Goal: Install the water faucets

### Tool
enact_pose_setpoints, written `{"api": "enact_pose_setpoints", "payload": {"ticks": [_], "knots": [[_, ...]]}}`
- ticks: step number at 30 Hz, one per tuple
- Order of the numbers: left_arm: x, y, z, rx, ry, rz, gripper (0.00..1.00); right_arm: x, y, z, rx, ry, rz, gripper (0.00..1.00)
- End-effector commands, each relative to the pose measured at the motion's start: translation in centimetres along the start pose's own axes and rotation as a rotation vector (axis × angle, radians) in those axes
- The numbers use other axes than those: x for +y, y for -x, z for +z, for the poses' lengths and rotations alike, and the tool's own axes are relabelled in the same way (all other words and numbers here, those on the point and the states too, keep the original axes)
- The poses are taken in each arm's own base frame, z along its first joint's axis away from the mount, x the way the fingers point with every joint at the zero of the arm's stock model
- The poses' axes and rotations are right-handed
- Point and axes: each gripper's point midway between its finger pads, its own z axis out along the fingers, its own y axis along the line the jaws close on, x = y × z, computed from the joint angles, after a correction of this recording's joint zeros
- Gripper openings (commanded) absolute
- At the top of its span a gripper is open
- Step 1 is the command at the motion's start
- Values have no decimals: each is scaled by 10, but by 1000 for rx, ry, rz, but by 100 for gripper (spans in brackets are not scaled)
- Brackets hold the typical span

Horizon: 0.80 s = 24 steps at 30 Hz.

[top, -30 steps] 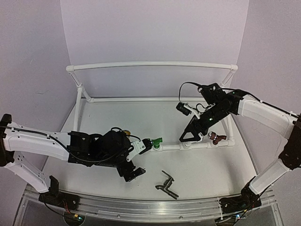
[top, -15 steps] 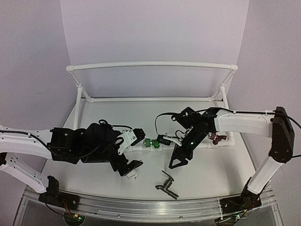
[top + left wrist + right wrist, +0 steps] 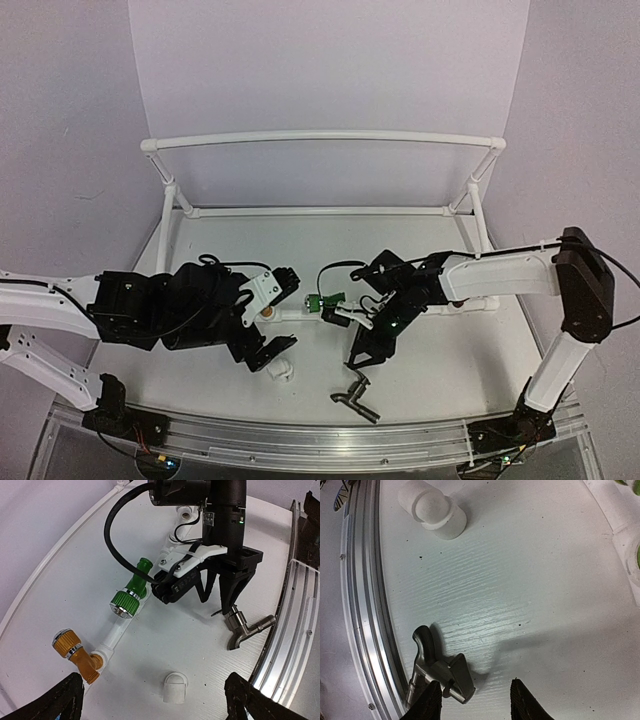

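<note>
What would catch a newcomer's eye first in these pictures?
The right gripper hangs, jaws apart, just over the dark grey faucet lying loose beside the metal front rail. Behind it, a green faucet and a gold faucet sit on the white pipe.

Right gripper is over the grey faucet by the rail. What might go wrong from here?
The grey faucet sits by one finger of the right gripper, not centred; closing may flick it away. It lies close to the front rail; a finger might strike that. The cable loops near the green faucet and may snag.
</note>
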Motion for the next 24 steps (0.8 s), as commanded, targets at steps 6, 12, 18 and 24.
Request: {"api": "enact_pose_setpoints", "payload": {"ticks": [6,12,18,24], "knots": [[9,15,-10,-28,45,-44,100,0,5,24,20,-61,-50,35],[15,15,-18,-36,67,-72,100,-1,3,27,33,-77,-45,26],[17,16,-17,-44,81,-65,100,0,14,20,7,-90,-42,0],[24,21,-17,-35,127,-86,100,12,44,-6,-72,-73,-59,0]]}}
